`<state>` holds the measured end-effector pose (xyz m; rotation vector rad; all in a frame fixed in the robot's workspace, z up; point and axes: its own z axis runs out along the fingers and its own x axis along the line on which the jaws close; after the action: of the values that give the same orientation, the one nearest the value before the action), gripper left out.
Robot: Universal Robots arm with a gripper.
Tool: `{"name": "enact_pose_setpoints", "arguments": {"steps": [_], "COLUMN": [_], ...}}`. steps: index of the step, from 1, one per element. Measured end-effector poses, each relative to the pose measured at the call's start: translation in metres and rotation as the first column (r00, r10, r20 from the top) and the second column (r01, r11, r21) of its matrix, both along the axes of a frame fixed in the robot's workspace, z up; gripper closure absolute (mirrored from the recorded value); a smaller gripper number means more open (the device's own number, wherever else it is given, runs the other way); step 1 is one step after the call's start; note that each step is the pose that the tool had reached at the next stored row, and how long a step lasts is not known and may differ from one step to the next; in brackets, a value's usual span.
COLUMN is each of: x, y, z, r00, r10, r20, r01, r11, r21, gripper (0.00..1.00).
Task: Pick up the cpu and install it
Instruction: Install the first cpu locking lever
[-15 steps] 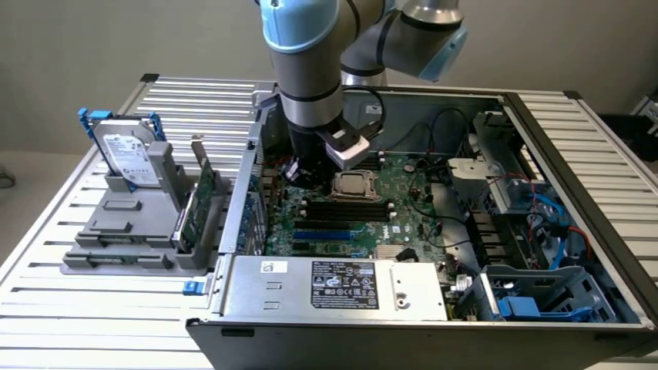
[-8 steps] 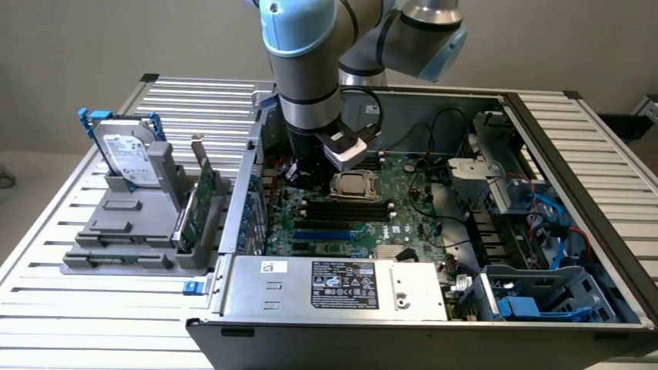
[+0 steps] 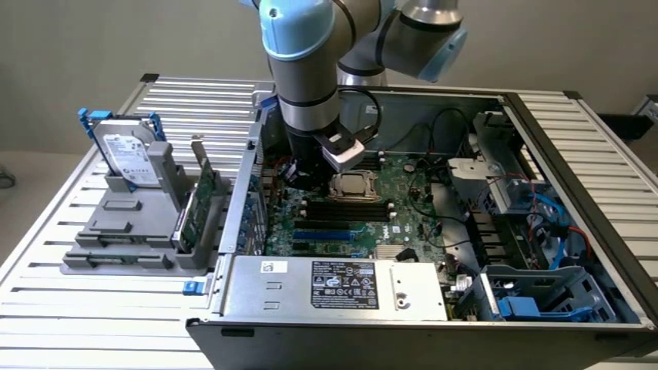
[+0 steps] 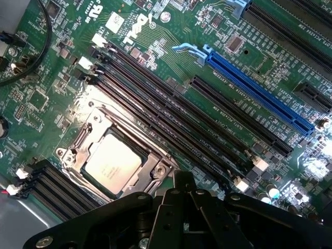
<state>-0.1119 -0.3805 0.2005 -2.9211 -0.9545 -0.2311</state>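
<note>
Silvery-beige square cpu (image 4: 113, 162) flat in its metal-framed socket on the green motherboard (image 4: 155, 46), black gripper (image 4: 179, 194) clenched empty beside it

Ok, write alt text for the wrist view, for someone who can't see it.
A small square silvery cpu sits in its metal socket frame on a green motherboard, with the robot's black gripper shut just above the board beside it. Long black memory slots and a blue card slot run diagonally past the socket.

I see a slatted metal tabletop (image 3: 62, 308) carrying the open computer case (image 3: 432, 316) and, just beside it toward the exterior view's left, a grey parts holder (image 3: 123, 239).
</note>
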Motion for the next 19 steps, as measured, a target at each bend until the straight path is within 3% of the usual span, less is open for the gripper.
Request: {"name": "enact_pose_setpoints", "arguments": {"steps": [7,16,19], "x": [-0.0003,-0.0005,-0.0005], "y": [0.0028,0.0039,0.0046], "z": [-0.0026,-0.0059,-0.0060], "r00": [1.0000,0.9999,0.9999], "r10": [-0.006,-0.011,-0.012], "r20": [-0.0001,0.0001,-0.0001], "r01": [0.006,0.011,0.012], "r11": [1.0000,0.9997,0.9996], "r21": [-0.0032,-0.0214,-0.0251], "gripper": [0.89,0.89,0.89]}}
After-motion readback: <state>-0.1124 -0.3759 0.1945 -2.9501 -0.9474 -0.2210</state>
